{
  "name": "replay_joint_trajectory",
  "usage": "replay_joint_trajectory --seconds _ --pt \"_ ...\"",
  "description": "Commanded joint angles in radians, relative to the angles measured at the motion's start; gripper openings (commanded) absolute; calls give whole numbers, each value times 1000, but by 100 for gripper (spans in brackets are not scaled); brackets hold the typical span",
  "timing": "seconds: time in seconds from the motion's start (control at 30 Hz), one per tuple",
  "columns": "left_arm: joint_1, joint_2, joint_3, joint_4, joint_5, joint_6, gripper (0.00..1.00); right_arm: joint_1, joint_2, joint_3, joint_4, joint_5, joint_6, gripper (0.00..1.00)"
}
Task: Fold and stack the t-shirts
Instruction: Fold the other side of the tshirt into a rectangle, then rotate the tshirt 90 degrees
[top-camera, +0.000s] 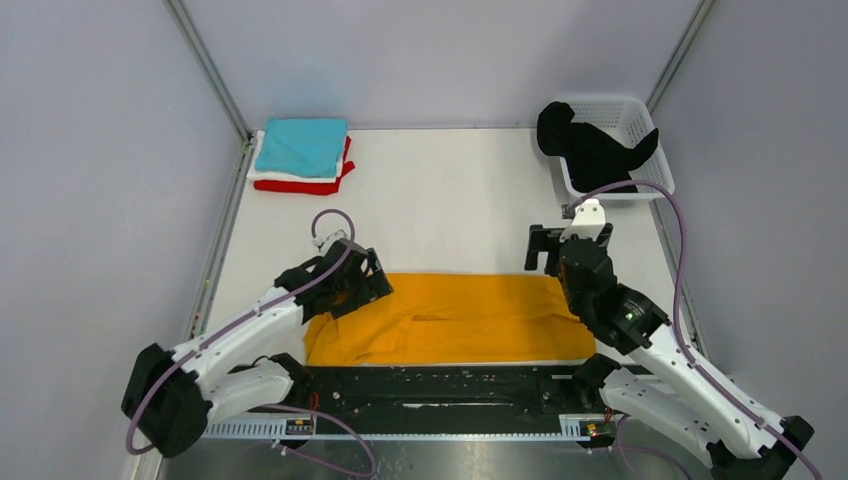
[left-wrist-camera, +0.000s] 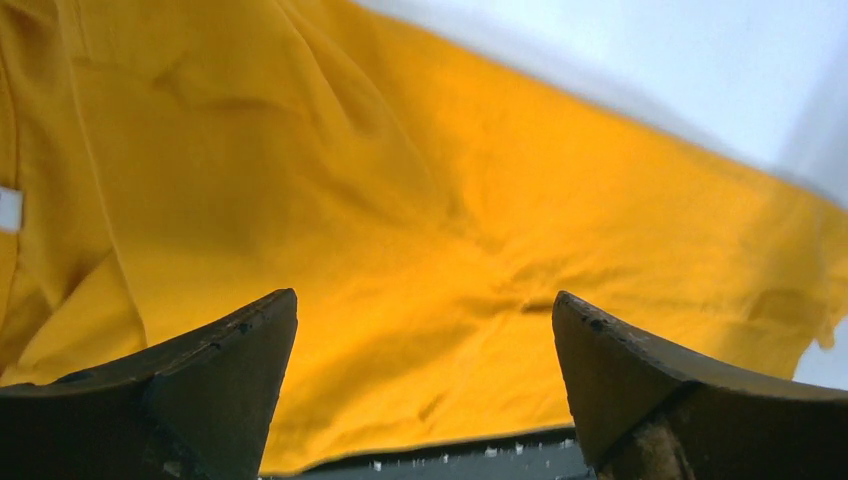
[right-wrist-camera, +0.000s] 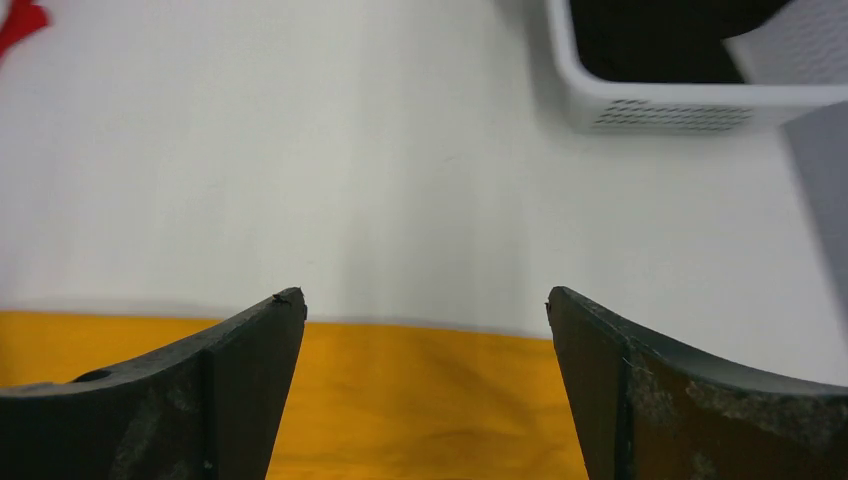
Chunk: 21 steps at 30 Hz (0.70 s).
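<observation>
The white table (top-camera: 450, 200) carries an orange shirt (top-camera: 470, 320), spread in a wide, creased band. The shirt's near hem lies along the black base rail (top-camera: 450, 385), and its left end is bunched into folds.

Far behind the shirt's right end stands a white basket (top-camera: 640, 115). A black shirt (top-camera: 590, 150) is heaped in it and hangs over the rim on the side facing the table's middle. Far behind the shirt's left end sits a folded stack, well apart from it: a teal shirt (top-camera: 300, 145) on top, a thin white shirt (top-camera: 254, 168) showing at the stack's left edge, and a red shirt (top-camera: 300, 186) at the bottom.

The left gripper (top-camera: 365, 285) is over the orange shirt's upper left corner. Its fingers (left-wrist-camera: 230, 370) are spread wide with nothing between them, and the wrist view shows rumpled orange cloth below. The right gripper (top-camera: 545, 250) is just past the shirt's far right corner. Its fingers (right-wrist-camera: 240, 370) are also spread wide and empty, over the shirt's far edge and the bare table beyond it.

A small white tag (left-wrist-camera: 8, 208) shows on the orange cloth at the left edge of the left wrist view.
</observation>
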Motion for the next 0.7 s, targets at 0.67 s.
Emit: replay_joint_trajectory --seconds 0.67 --pt "378 1080 778 265 272 72 99 -31 582 -54 -76 -328 498 99"
